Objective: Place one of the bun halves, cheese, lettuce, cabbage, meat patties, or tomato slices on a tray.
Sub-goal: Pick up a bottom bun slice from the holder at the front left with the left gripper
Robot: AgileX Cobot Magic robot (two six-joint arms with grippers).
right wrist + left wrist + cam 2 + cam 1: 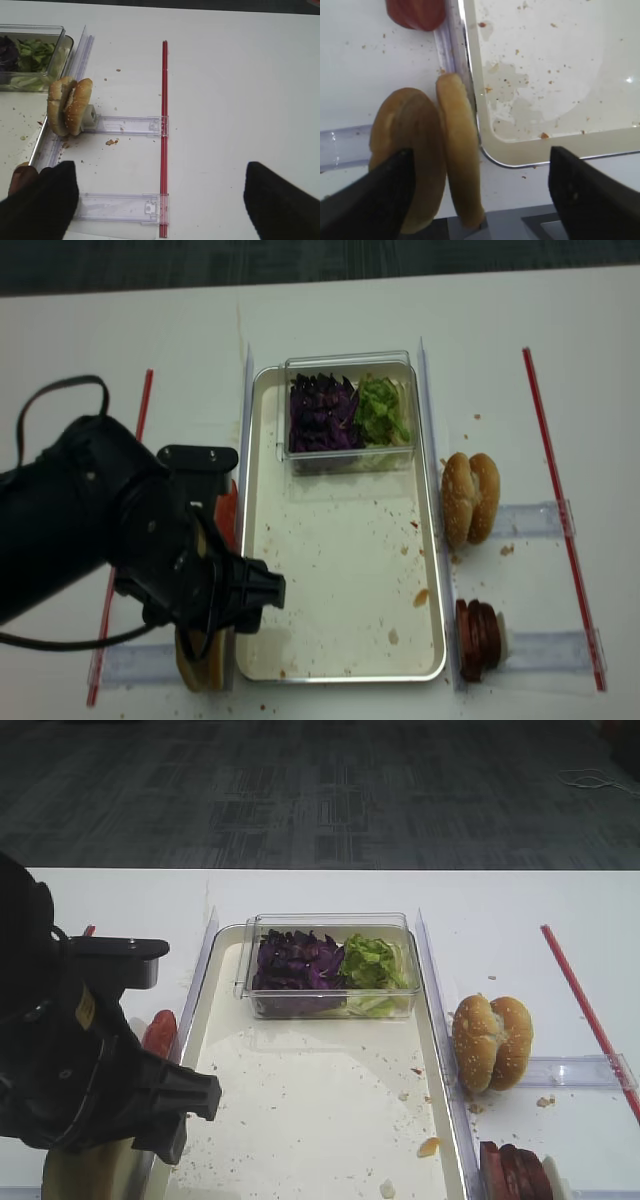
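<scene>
Bun halves (430, 155) stand on edge just left of the tray (560, 145), between our left gripper (480, 195)'s spread, unclenched fingers (370, 200). Our right gripper (160, 200) hovers released over bare table (240, 90).

My tray (555, 145) looks like smooth, glossy cream metal with a silver rim, its floor speckled with crumbs and smeared with a wet sheen. The small box (330, 1005) at its far end is clear, shiny plastic. The bun halves (435, 155) beside its near-left corner have matt, golden-tan crusts. The worktop (240, 90) is smooth matt white.
</scene>
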